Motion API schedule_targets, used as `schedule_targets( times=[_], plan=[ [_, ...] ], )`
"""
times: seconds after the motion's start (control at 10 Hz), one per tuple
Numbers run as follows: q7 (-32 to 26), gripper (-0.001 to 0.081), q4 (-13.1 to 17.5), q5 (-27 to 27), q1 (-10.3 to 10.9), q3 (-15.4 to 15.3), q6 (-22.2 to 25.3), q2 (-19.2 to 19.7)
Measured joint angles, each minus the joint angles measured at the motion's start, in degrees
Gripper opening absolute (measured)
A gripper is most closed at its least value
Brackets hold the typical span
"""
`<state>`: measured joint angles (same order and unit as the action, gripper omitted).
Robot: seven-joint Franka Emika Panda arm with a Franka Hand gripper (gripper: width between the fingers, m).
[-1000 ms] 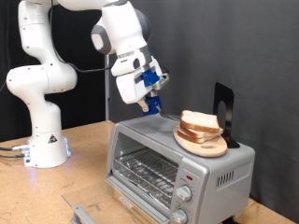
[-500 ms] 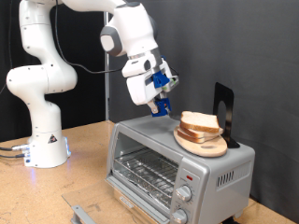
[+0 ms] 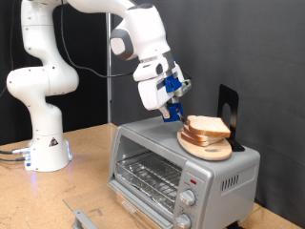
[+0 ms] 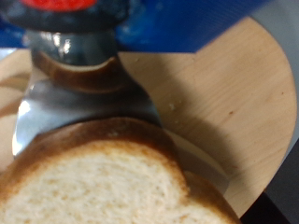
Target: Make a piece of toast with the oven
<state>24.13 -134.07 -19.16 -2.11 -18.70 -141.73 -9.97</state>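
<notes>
on top of the oven point(image 3: 181, 162): the bread point(image 3: 206, 127) lies on a wooden plate point(image 3: 212, 150); oven door hangs open.
gripper point(image 3: 173, 112): just beside the bread's crust, above the oven roof.
fingers: spread can't be told; wrist view too close.
care: probably come in low, square to the crust.

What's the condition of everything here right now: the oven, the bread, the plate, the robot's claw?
oven: door down, wire rack bare.
piece of toast: pale, lying on the plate.
wooden plate: on the oven's roof, bearing the bread.
gripper: just above the oven's roof, beside the bread, holding a metal spatula.
</notes>
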Motion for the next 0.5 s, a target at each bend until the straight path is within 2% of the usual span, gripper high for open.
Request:
schedule_targets(
  times=[0.2,0.5],
  plan=[
    [-1.0,0.0365,-0.1,-1.9,0.1,0.0,-2.1,0.1],
    [-7.0,0.0365,-1.2,-8.2,0.2,0.6,-3.9,-1.2]
  ],
)
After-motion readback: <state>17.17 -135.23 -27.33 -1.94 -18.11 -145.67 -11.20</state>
